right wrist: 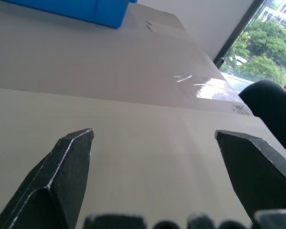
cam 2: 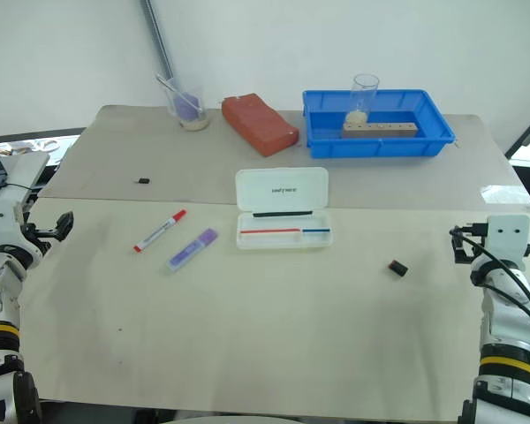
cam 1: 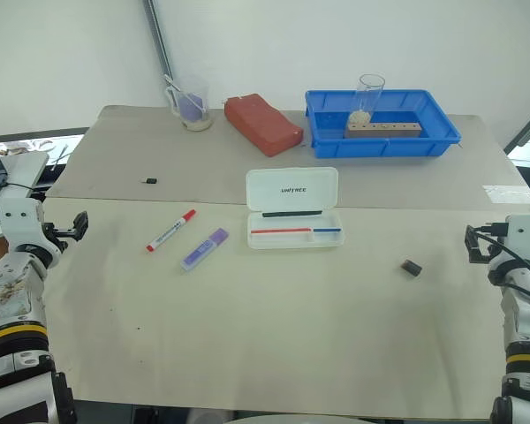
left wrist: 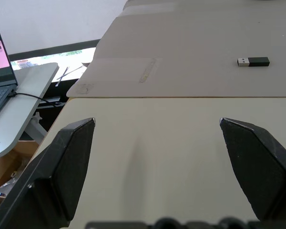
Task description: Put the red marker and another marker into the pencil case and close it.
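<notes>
— Both hands sit nearest, one at each side edge of the tabletop (cam 1: 274, 318). What are they doing?

— Nothing so far. The left hand (left wrist: 157, 143) has its fingers spread wide with only bare surface between them, and the right hand (right wrist: 155, 148) is just as wide apart and holds nothing.

— So where do the markers lie?

— Out in the middle, left of centre. The red marker (cam 1: 170, 230) lies flat at a slant, and the purple marker (cam 1: 204, 249) lies just beside it, a little nearer the robot — both well apart from either hand.

— And the pencil case (cam 1: 293, 208)?

— Already open, lid tipped back with its printed lettering showing, just to the right of the two markers. A thin red stick and a blue one lie in its tray, with a dark one behind them.

— How far along, then?

— Right at the start, I'd say. Neither marker is picked up, neither is in the case, and the lid is not yet shut — the whole job is left. The left hand looks the closer one for the markers.
</notes>
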`<state>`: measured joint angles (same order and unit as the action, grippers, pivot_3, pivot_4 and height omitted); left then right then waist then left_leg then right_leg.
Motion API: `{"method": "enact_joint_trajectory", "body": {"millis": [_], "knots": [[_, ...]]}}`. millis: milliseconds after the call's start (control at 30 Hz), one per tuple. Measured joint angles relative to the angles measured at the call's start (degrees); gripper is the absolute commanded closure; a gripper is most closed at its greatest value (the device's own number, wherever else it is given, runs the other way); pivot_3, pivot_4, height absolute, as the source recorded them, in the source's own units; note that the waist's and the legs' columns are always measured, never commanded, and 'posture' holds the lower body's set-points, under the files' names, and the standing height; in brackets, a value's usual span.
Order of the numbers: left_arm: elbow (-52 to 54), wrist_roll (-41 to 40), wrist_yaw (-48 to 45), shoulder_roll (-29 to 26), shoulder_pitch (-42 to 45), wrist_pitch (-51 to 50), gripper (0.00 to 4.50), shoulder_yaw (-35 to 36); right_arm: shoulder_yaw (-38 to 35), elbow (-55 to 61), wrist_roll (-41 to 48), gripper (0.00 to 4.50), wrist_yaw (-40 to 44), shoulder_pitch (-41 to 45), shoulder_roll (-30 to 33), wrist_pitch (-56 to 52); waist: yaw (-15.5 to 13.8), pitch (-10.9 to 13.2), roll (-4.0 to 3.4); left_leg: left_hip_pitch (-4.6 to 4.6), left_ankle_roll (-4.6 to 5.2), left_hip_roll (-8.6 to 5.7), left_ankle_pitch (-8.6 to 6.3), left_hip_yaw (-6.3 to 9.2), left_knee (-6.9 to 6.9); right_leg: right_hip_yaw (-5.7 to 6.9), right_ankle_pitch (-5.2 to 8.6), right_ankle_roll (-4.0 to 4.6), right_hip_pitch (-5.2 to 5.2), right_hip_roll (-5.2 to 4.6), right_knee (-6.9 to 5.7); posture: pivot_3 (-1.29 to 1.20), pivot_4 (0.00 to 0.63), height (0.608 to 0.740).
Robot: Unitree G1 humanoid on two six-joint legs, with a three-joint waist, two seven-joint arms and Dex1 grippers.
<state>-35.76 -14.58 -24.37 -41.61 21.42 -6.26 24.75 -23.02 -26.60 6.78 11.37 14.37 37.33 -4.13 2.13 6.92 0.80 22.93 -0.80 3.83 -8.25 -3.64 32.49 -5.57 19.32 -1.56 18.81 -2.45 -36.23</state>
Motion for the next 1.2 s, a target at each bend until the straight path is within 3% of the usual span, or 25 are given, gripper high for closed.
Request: {"method": "enact_joint_trajectory", "body": {"millis": [133,300,433,533,633,900,1067,1133,1200], "knots": [[2.32,-0.95,-2.52,-0.88,-1.09,-1.17,0.06,0.07,0.81,0.20,0.07,0.00,2.26,0.86,0.43,-0.05,0.20,0.00,0.01,0.02,0.00,0.01,0.00,0.00,0.00,0.00,0.00,0.00,0.03,0.01,-0.01,0.00,0.150,0.740],[17.81,-4.13,-12.83,-6.03,-2.63,-7.21,0.06,-2.27,4.11,7.83,2.85,0.00,12.99,2.24,3.99,-3.16,0.26,-0.01,-0.04,0.04,0.00,0.02,0.00,0.00,0.01,0.01,0.00,0.00,-0.03,0.01,0.03,0.00,0.150,0.740],[31.53,-6.64,-21.67,-7.42,3.12,-15.40,0.06,-12.57,8.07,22.15,9.42,0.00,25.40,0.63,6.53,-10.26,-1.02,0.00,-0.10,0.05,-0.01,0.03,-0.01,0.01,0.15,0.11,0.02,-0.03,-0.20,0.03,0.03,0.00,0.150,0.740],[33.89,-4.68,-25.41,-3.73,9.39,-16.59,0.06,-21.88,10.99,31.77,14.26,0.00,31.19,-1.88,7.97,-17.02,-1.75,-0.04,-0.18,0.17,0.00,-0.02,0.00,0.04,0.26,0.13,0.01,-0.07,-0.20,0.02,0.06,0.00,0.150,0.740],[32.01,-1.89,-27.43,4.98,15.49,-16.15,0.06,-31.69,14.47,42.52,19.39,0.00,34.71,-3.92,8.71,-24.50,-2.19,-0.03,-0.16,0.45,0.02,-0.04,0.01,0.10,0.42,0.09,-0.04,-0.15,0.01,0.08,0.08,0.00,0.150,0.740],[21.82,7.22,-36.55,14.87,19.60,-7.46,0.06,-47.48,15.16,59.06,25.04,0.00,26.76,-6.90,7.31,-38.83,-1.28,-0.02,-0.15,0.63,0.05,-0.07,0.02,0.41,0.41,-0.02,-0.06,-0.15,0.24,0.31,0.07,0.00,0.150,0.740],[14.79,10.71,-38.89,18.47,21.70,-2.82,0.06,-49.99,15.14,63.98,25.12,0.00,21.79,-9.03,6.19,-42.62,-1.43,0.02,-0.09,0.78,0.10,-0.11,0.05,0.47,0.46,0.01,-0.06,-0.17,0.33,0.31,0.07,0.00,0.150,0.740],[12.00,12.10,-39.34,19.55,22.54,-1.29,0.58,-50.33,15.18,65.76,25.14,0.00,20.65,-9.57,6.19,-43.65,-1.47,0.02,-0.08,0.82,0.11,-0.12,0.05,0.47,0.48,0.01,-0.06,-0.18,0.34,0.30,0.08,0.00,0.150,0.740],[9.16,13.23,-39.50,20.90,22.98,0.27,1.40,-50.68,15.16,67.17,25.12,0.00,19.71,-10.26,6.19,-44.36,-1.47,0.03,-0.07,0.83,0.11,-0.12,0.05,0.49,0.48,0.02,-0.06,-0.18,0.34,0.30,0.09,0.00,0.150,0.740]]}}
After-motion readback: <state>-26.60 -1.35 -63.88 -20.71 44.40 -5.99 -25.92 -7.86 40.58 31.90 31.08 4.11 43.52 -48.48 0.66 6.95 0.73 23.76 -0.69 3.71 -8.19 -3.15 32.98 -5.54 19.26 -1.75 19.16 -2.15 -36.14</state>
